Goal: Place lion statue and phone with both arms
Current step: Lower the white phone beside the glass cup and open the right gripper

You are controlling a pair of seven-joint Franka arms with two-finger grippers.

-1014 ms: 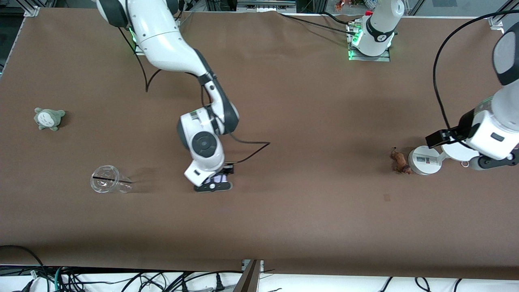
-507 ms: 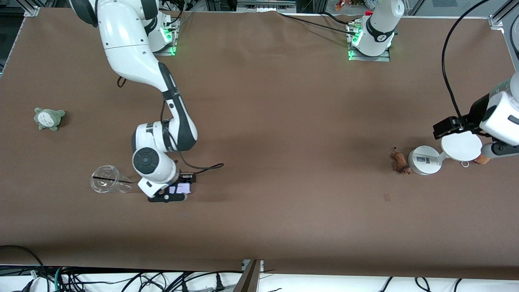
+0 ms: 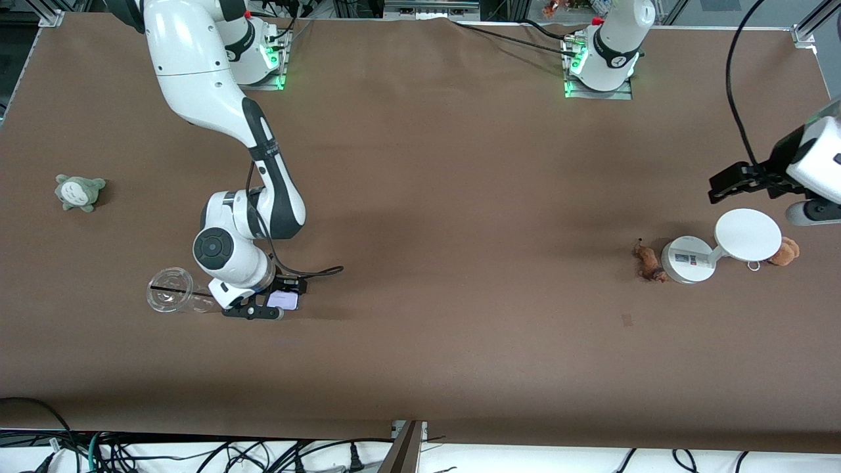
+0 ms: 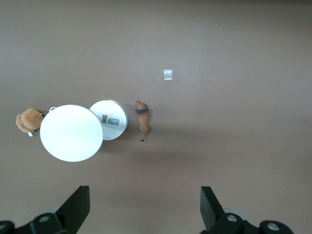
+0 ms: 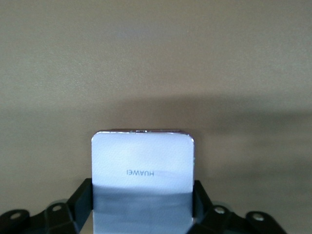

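While right gripper (image 3: 272, 303) fingers pinch phone (image 5: 142, 170) beside cup (image 3: 172, 299), left gripper (image 4: 146, 209), fingers spread, hovers above lion (image 4: 143, 119); next: stay raised, open.

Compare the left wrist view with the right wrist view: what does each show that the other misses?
Only the left wrist view shows the lion statue lying beside the white round-based stand, whose round white disc hides part of the base, the tan plush toy past the disc, and the open left pincer hanging above them. Only the right wrist view shows the phone, marked HUAWEI, clamped in the right pincer. Both share the brown table.
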